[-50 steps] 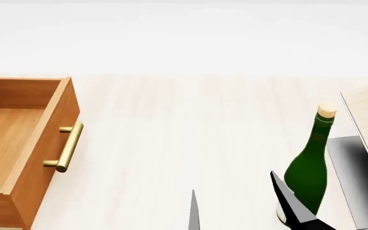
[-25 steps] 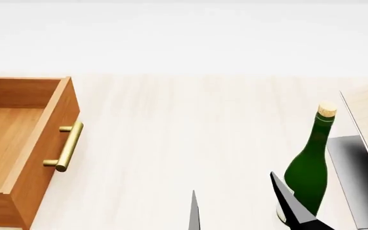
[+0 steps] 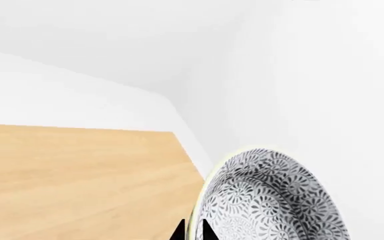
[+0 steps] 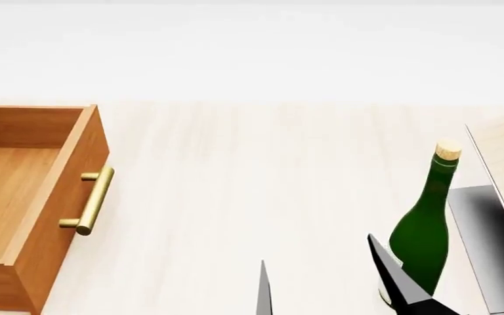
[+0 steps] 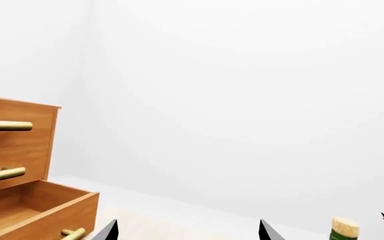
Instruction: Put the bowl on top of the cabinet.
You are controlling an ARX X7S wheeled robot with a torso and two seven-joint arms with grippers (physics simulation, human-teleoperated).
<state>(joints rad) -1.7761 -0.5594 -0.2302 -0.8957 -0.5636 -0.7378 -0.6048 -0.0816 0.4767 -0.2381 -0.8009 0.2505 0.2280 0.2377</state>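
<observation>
The bowl (image 3: 269, 197) is in your left end effector (image 3: 193, 231), which pinches its rim between two dark fingertips, one outside and one inside. The bowl hangs tilted on its side, near the corner of the cabinet (image 3: 78, 180) top and, as I judge, a little past its edge, over the gap beside the wall. How high it is above the wood, I cannot tell.

If you release here, the bowl will probably fall beside the cabinet or land on its rim and roll off. The grip on the thin rim is also small, so a quick wrist turn can let the bowl slip. Bring it over the wood first and turn it level.

The top is wide and bare, so there is much room inward from the corner. The wall is close behind the bowl; keep away from it.

Your right end effector (image 5: 188, 231) is wide and holds nothing, well above the bench (image 4: 261, 170). The bottle (image 4: 422, 230) stands lower down on the right, and the open drawer (image 4: 33, 190) sticks out on the left.
</observation>
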